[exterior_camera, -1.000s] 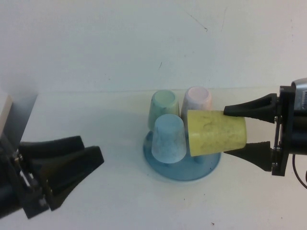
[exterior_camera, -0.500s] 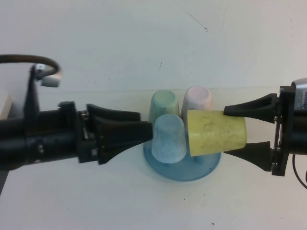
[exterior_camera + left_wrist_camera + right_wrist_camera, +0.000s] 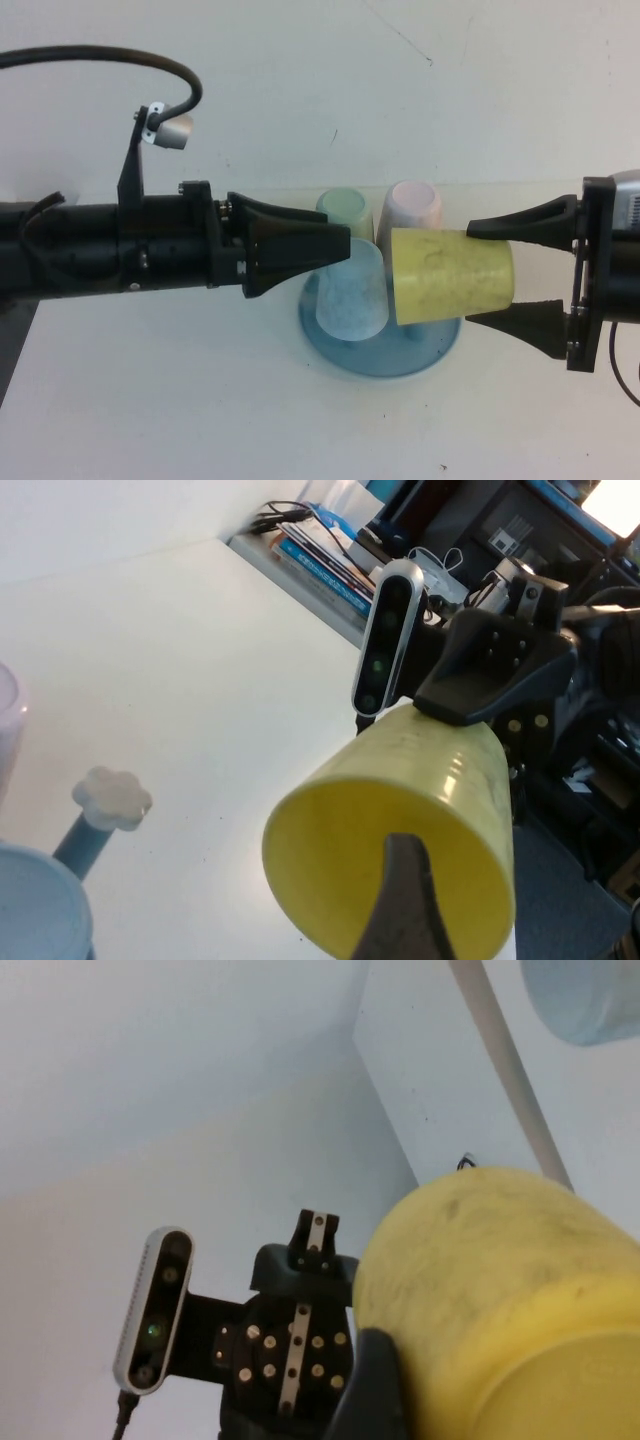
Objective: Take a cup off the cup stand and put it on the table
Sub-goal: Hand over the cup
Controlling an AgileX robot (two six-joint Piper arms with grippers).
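Note:
My right gripper (image 3: 470,276) is shut on the pale-yellow cup (image 3: 450,275) and holds it on its side, mouth toward the left, above the right part of the cup stand (image 3: 380,362). The cup fills the right wrist view (image 3: 500,1300) beside one finger (image 3: 375,1390). My left gripper (image 3: 345,248) reaches in from the left, open, its tips over the light-blue cup (image 3: 352,300) and close to the yellow cup's mouth. In the left wrist view one finger (image 3: 400,910) shows in front of that mouth (image 3: 390,860). A bare white-tipped peg (image 3: 110,798) stands free.
A green cup (image 3: 340,212) and a pink cup (image 3: 412,208) sit upside down on the stand's back pegs. The white table (image 3: 150,400) spreads in front of and to both sides of the stand. The left arm's cable (image 3: 120,58) arcs above it.
My left arm has swung in from the lower left and stretched toward the stand, its tips now over the light-blue cup. The right gripper and yellow cup have not moved.

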